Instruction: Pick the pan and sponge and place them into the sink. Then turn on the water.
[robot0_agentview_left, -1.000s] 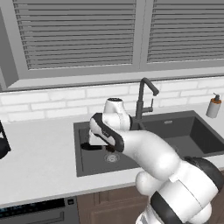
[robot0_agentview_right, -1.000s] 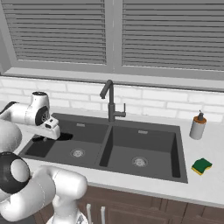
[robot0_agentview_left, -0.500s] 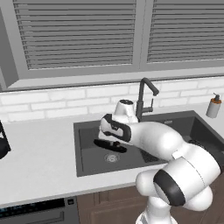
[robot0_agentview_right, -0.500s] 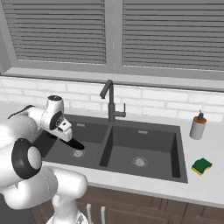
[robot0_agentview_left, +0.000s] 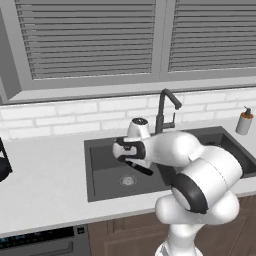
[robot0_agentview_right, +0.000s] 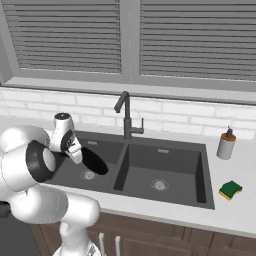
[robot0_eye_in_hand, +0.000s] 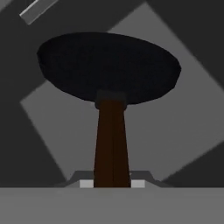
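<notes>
The black pan (robot0_agentview_right: 94, 161) hangs tilted over the left basin of the dark grey sink (robot0_agentview_right: 200, 150), and my gripper (robot0_agentview_right: 76, 152) is shut on its reddish-brown handle (robot0_eye_in_hand: 111, 144). In the hand view the round pan (robot0_eye_in_hand: 109, 65) sits at the far end of that handle, with the basin floor behind it. From the left base view the gripper (robot0_agentview_left: 131, 159) and pan (robot0_agentview_left: 141, 168) hang above the left drain inside the sink (robot0_agentview_left: 88, 170). The yellow and green sponge (robot0_agentview_right: 230, 190) lies on the counter to the right of the sink.
A dark gooseneck faucet (robot0_agentview_right: 126, 117) stands behind the divider between the basins. A beige soap dispenser (robot0_agentview_right: 226, 145) stands at the sink's back right corner. A brick backsplash and window blinds rise behind. A dark object (robot0_agentview_left: 2, 167) sits at the far left of the counter.
My hand has carried the pan to the right and a little lower, from the left rim of the sink to over the left basin. The sponge has not moved.
</notes>
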